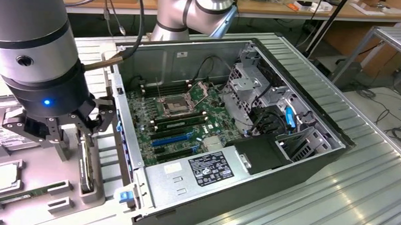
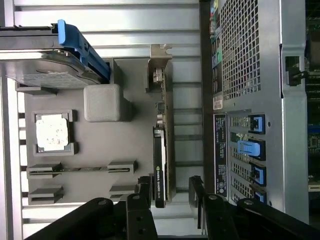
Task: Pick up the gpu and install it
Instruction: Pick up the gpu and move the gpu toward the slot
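so the gripper hangs with jaws part open, gripping nothing, one either side of the gpu, which is parked on edge in the grey tray just beside the pc case, I guess so its flat faces can be pinched, long axis along the case wall, bracket end away from the fingers

Black gpu with silver bracket, grey tray, seemingly green motherboard

We see the gripper, fingers spread, straddling one end of the gpu (standing on edge, its bracket away from the fingers) in a gray tray beside the computer case.
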{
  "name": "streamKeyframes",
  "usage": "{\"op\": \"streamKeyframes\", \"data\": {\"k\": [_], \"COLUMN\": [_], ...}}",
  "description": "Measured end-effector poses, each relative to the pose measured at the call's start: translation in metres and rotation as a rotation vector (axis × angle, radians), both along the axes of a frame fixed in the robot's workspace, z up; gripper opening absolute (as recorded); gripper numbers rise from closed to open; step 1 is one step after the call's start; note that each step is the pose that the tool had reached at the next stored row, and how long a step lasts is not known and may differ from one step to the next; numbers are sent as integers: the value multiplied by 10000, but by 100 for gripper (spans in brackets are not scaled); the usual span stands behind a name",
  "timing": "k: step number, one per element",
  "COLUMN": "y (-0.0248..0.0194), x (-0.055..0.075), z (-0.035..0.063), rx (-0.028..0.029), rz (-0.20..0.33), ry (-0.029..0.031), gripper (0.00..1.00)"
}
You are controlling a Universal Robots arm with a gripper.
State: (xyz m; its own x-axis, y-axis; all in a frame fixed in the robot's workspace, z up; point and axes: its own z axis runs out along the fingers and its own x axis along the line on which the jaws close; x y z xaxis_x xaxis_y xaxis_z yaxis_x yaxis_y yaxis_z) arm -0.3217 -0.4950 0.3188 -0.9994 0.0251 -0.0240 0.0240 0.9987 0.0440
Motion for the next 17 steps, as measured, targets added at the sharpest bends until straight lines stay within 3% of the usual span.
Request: {"op": "streamKeyframes", "data": {"k": [17], "y": [-2], "x": [-48], "z": [-472], "rx": [-2], "rz": [13], "ry": [0], "gripper": [44]}}
